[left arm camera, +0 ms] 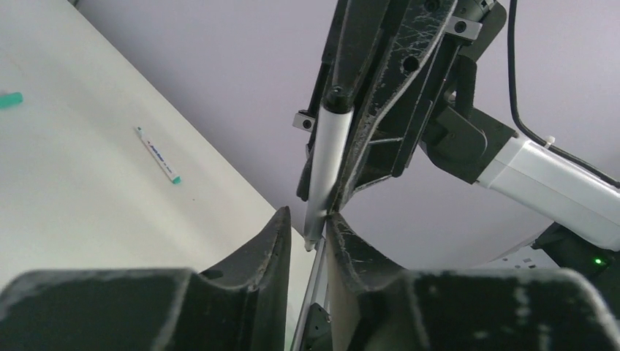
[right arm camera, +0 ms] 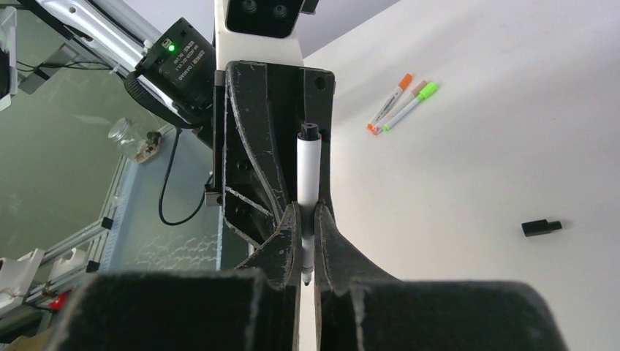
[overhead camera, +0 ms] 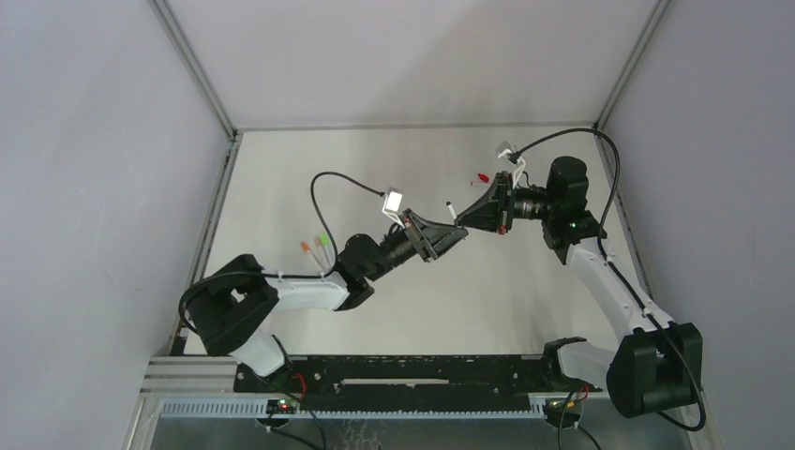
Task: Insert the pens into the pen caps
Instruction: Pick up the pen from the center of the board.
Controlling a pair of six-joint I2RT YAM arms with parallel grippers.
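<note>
Top external view shows the two arms reaching in over the white table (overhead camera: 375,159), and their tips meet in the air near the middle. The right gripper (right arm camera: 305,208) has its jaws pressed tight on a white pen (right arm camera: 307,175), pinching it round the barrel. The pen is up off the table and stands crosswise to the two grippers. It has a black end (right arm camera: 308,131) on the side that points to the back of the table. The left gripper (left arm camera: 308,217) has its jaws a little bit apart. One end of the pen sits in the gap between them. I can see a thin space on one side of the pen, so those jaws are not squeezing it. Down on the table, a small black cap (right arm camera: 542,227) lies on its side, all alone, well apart from the other things. An orange pen (right arm camera: 390,102) and a green pen (right arm camera: 411,104) lie side by side near the left edge of the table, close to the left arm. A teal pen (left arm camera: 157,154) lies flat by the right edge of the table, and a teal cap (left arm camera: 9,100) lies a bit away from it. A small red thing (overhead camera: 483,176) lies near the right arm, too small for me to tell if it is a pen or a cap.
</note>
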